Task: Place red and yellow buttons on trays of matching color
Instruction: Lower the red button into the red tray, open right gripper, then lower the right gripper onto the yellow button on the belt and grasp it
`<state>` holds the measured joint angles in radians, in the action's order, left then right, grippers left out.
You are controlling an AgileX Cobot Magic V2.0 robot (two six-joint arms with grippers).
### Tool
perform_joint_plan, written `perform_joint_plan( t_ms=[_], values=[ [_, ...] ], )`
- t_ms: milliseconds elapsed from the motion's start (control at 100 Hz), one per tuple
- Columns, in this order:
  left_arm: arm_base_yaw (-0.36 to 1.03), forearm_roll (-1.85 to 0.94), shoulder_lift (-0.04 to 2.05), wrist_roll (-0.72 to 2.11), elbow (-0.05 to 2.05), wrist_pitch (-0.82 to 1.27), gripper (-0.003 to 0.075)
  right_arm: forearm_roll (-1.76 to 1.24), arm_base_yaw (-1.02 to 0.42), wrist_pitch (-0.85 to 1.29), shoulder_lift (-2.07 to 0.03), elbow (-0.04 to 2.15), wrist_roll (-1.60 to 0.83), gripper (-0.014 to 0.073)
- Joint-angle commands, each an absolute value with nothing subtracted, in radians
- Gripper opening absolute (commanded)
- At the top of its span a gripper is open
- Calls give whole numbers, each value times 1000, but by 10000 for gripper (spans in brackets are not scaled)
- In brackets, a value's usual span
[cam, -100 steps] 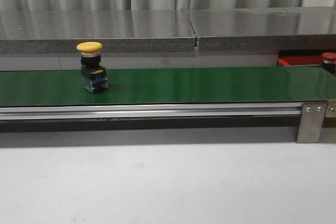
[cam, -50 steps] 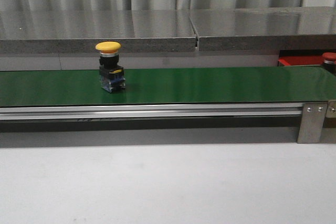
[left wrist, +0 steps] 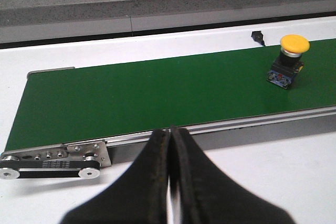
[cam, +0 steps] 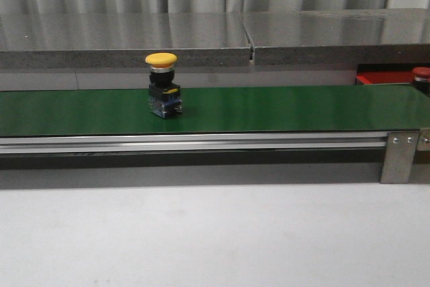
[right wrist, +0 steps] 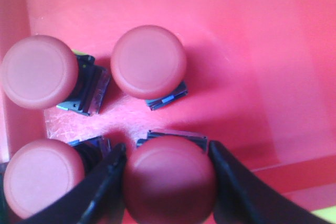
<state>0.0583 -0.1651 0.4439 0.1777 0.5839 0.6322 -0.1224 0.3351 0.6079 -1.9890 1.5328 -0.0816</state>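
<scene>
**Yellow button on the belt, red buttons in the red tray**

A yellow button stands upright on the green belt, left of the belt's middle in the front view; its domed yellow cap sits on a dark body with a blue base. The same button appears in the left wrist view, well apart from the left gripper, whose dark fingers are pressed together with nothing between them, over the white worktop on the near side of the belt.

At the far right of the front view, beyond the belt's end, a strip of the red tray shows, with one red cap just at the picture's edge.

The right wrist view looks straight down into that tray. Four red buttons stand there close together. The right gripper has its fingers on either side of one red button, touching its cap, so they are clamped on it. The other three red buttons stand beside it, free.
</scene>
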Motion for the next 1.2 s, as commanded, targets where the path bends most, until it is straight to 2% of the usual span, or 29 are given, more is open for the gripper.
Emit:
perform_joint_plan(
  t_ms=[0, 100, 220, 290, 530, 870, 1190],
  values=[
    [67, -183, 448, 173, 611, 561, -19, -133, 340, 552, -1941, 1560, -78, 201],
    [67, -183, 448, 173, 611, 561, -19, -136, 340, 551, -1947, 1560, -78, 294],
    [67, -183, 448, 173, 611, 561, -19, -144, 340, 557, -1951, 1560, -78, 480],
    [67, -183, 448, 173, 611, 561, -19, -144, 340, 554, -1951, 1560, -78, 521],
    [67, -183, 448, 173, 611, 561, -19, -144, 342, 555, -1929, 1560, -78, 520],
    [67, -183, 448, 173, 611, 561, -19, -143, 325, 635, -1759, 1549, -80, 519],
    [67, -183, 448, 173, 611, 561, -19, -143, 187, 675, -1609, 1512, -119, 519]
  ],
)
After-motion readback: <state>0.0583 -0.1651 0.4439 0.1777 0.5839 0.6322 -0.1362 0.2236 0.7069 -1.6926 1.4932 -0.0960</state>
